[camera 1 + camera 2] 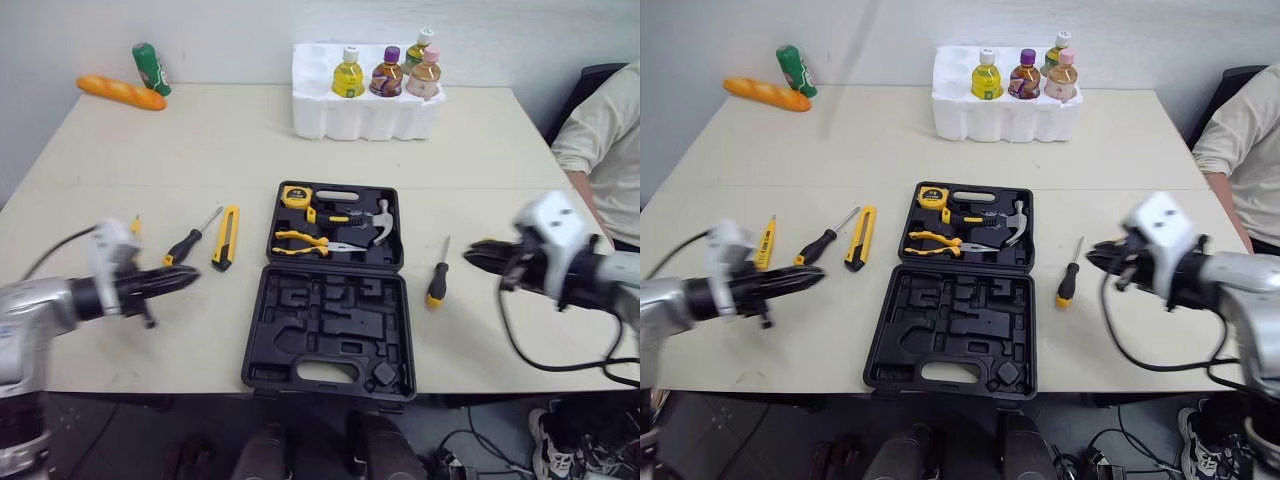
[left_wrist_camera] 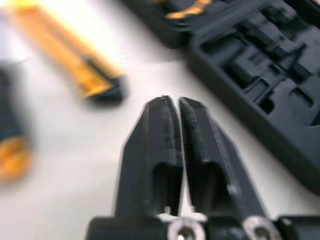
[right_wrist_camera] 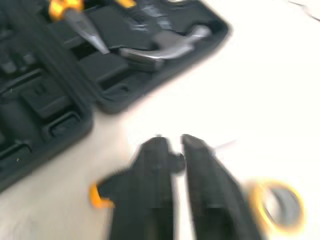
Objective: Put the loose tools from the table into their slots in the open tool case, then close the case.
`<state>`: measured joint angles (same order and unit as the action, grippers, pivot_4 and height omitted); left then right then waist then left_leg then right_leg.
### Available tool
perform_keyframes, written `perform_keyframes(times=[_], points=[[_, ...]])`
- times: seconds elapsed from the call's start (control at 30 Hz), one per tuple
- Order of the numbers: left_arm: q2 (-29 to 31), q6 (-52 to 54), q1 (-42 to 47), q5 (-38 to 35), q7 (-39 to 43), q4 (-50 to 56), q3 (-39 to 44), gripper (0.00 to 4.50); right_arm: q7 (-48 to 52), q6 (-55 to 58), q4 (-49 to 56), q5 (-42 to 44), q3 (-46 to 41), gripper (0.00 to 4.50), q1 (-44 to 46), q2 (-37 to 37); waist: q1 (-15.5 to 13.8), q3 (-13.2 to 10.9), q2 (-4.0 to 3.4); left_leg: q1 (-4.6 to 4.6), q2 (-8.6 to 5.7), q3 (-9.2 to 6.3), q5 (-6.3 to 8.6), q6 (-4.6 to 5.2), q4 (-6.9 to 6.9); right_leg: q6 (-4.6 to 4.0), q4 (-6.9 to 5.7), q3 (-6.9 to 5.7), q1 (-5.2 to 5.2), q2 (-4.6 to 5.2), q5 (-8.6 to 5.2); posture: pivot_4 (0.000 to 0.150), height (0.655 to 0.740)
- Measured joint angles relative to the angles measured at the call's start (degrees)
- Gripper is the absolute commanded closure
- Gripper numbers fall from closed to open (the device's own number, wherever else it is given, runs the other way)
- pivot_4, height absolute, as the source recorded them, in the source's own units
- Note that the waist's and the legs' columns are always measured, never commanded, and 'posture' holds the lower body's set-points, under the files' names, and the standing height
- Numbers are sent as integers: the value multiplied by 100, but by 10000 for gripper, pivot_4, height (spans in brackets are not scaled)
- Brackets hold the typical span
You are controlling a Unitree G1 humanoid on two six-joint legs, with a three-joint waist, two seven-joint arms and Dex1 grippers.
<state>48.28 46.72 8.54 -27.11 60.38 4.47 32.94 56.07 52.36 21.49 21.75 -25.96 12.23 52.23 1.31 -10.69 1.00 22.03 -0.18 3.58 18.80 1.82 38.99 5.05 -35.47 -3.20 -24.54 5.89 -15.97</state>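
Found the tool case (image 1: pixel 330 300) open at mid-worktop (image 1: pixel 200 140). Saw the tape measure (image 1: pixel 296 196), pliers (image 1: pixel 305 242) and hammer (image 1: pixel 380 225) in its far half. Noted a screwdriver (image 1: pixel 437 280) just right of the case, a knife (image 1: pixel 226 237) left of it, and a second screwdriver (image 1: pixel 190 240) left of the knife. Spotted a foam tray (image 1: pixel 360 120) behind the case, with four bottles (image 1: pixel 348 72) in it. Saw a loaf (image 1: pixel 122 92) at the far left corner, with a lone bottle (image 1: pixel 151 68) just behind. Found the left hand (image 1: pixel 185 280) just before the second screwdriver, and the right hand (image 1: pixel 475 255) right of the first.
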Motion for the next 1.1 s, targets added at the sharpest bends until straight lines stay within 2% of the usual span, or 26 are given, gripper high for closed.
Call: perform_keyframes(times=[0.13, 0.2, 0.33, 0.4, 0.6, 0.77, 0.93, 1.0, 1.1], points=[[237, -193, -628, 72, -321, -1028, 896, 8317, 532, -537, -725, 45, -940, 941, -921, 372, -4, 0, 0, -10, -1, 3, 16, 21, -3, -3, 0, 1, 6, 3, -2, 1500, 7367], [482, -637, -975, 283, -352, -1667, 1059, 917, 816, -901, -1215, 31, -1307, 0, -1322, 533, 6, 0, 0, -16, -1, 4, 31, 33, -7, -9, 0, 2, 5, 5, -5, 1500, 7367], [1090, -1457, -1068, 648, -619, -3122, 1196, 917, 1002, -1669, -2459, -137, -1686, 0, -1540, 882, 25, 0, 0, -38, -3, 15, 47, 6, -27, -20, -1, 7, 8, 14, -11, 1500, 7367], [1363, -1824, -935, 783, -835, -3866, 1273, 917, 953, -2014, -3082, -239, -1840, 0, -1520, 1043, 27, 0, 0, -70, -11, 31, 39, 5, -80, -25, 4, 10, 16, 29, -14, 1500, 7367], [1336, -2115, -796, 767, -700, -4039, 1002, 917, 841, -2523, -3496, -191, -1838, 0, -1408, 960, 31, -1, -3, -75, -9, 38, 17, -30, -110, -34, -4, 3, 6, 31, -19, 1500, 7367], [1146, -1757, -427, 609, -734, -3131, 480, 917, 822, -2372, -2856, 256, -1716, 0, -1314, 687, 27, -1, -3, -77, -9, 37, 10, -30, -110, -32, -14, 2, 9, 32, -18, 1500, 7367], [1018, -933, 162, 382, -1105, -1548, -241, 917, 756, -1555, -1295, 1360, -1492, 0, -963, 560, 31, -1, -3, -75, -9, 38, -11, -61, -109, -29, -16, 0, 9, 31, -16, 1500, 7367], [933, -649, 441, 370, -1270, -1162, -612, 917, 621, -1197, -636, 1896, -1358, 0, -707, 526, 36, -1, -3, -76, -9, 40, -21, -47, -109, -27, -17, 0, 9, 28, -15, 1500, 7367], [760, -374, 836, 409, -1481, -1129, -1126, 917, 367, -783, 67, 2589, -1087, 0, -407, 454, 21, -1, -3, -74, -9, 38, -33, -32, -108, -27, -17, -4, 10, 26, -15, 1500, 7367]])
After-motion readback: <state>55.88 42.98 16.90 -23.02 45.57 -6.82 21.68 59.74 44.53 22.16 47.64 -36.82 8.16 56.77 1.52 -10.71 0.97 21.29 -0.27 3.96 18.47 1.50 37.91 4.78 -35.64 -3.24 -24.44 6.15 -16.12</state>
